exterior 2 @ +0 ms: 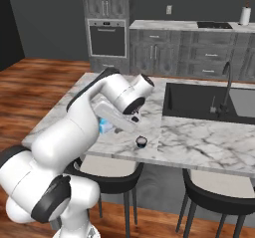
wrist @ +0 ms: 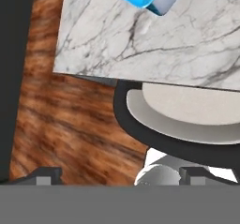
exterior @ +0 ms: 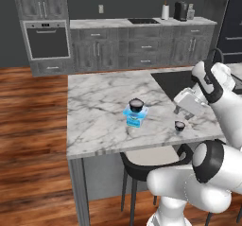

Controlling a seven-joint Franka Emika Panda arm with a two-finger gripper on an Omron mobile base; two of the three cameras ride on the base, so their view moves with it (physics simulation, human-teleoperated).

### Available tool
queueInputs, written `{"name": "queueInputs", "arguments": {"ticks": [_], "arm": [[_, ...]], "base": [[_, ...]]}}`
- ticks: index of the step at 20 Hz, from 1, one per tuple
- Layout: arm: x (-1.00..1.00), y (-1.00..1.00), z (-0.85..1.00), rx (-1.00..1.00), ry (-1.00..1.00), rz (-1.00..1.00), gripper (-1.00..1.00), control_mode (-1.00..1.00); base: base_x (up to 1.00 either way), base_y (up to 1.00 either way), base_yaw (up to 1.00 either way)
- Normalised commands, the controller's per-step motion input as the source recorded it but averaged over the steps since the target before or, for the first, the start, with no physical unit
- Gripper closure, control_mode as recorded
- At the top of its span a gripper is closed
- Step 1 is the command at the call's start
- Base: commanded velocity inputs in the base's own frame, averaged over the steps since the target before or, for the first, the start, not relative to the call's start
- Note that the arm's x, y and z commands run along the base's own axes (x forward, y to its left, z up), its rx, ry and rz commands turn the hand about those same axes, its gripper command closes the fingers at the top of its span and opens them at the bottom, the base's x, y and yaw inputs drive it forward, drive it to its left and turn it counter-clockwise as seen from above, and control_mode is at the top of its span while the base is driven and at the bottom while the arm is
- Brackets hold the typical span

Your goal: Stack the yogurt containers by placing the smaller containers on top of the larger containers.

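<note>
Sitting on the marble counter (exterior: 94, 107) is the light-blue tub (exterior: 135, 116), and one dark cup (exterior: 136, 104) is already riding on top of it. Moving right, the tiny cup (exterior: 179, 125) is standing alone near the counter's front edge, well apart from the stack. Right again, the gripper (exterior: 183, 112) is hovering just above it, jaws spread wide, holding nothing (a stool (wrist: 187, 120) is waiting below). The risk: a clumsy descent nudging that cup over the edge.
</note>
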Motion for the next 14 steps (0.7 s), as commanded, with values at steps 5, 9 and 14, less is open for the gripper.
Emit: {"name": "queueInputs", "arguments": {"ticks": [5,9,14], "arm": [[-0.09,-0.03,0.0,-0.15,0.03,0.0,-1.0,-1.0],[0.0,-0.09,0.0,-0.19,0.0,0.01,-1.0,-1.0],[0.0,-0.23,-0.08,-0.16,0.0,0.02,-1.0,-1.0]], "base": [[0.0,0.0,0.0],[0.0,0.0,0.0],[0.0,0.0,0.0]]}}
